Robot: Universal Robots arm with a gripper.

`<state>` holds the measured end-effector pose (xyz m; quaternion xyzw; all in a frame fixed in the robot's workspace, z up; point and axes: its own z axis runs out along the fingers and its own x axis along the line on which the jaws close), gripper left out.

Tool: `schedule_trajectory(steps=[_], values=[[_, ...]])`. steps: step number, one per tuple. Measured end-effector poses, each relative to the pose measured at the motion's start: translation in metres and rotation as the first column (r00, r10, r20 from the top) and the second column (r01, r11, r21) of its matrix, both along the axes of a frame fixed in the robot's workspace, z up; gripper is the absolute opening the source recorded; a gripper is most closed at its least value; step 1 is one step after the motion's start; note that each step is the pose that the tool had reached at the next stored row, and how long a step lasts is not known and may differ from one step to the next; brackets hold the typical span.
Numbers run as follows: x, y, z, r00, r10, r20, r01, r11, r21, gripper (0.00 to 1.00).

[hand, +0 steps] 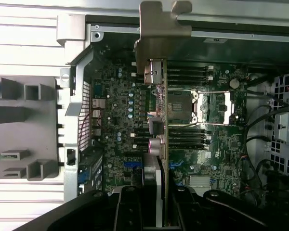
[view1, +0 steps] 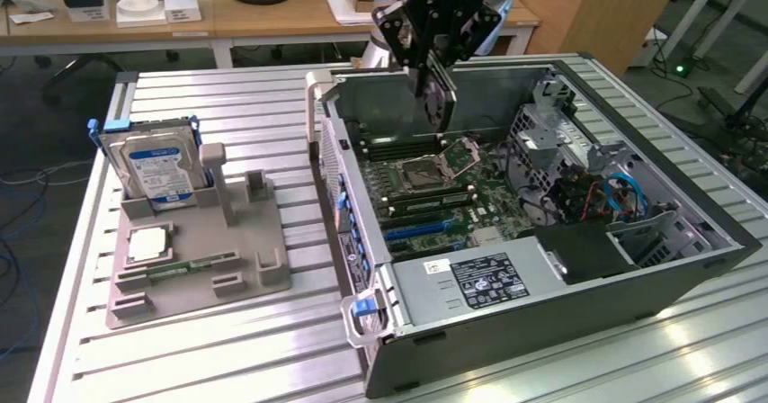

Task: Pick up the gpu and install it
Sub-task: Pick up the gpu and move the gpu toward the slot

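End effector (hand: 156, 208) tight around upright gpu (hand: 160, 43)

The gripper (view1: 430, 66) holds the gpu (view1: 441, 106) upright above the motherboard (view1: 426, 192) inside the open computer case (view1: 576, 277).

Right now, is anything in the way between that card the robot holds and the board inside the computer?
Nothing visible blocks it. The gripper holds the gpu upright above the open case, and only the motherboard lies below it.
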<state>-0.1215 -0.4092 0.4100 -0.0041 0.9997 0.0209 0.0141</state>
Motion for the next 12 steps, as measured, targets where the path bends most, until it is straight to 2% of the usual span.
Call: schedule_trajectory(steps=[12], values=[[0.014, 0.0000, 0.0000, 1.0000, 0.000, 0.0000, 0.000, 1.0000, 0.0001, 0.28]])
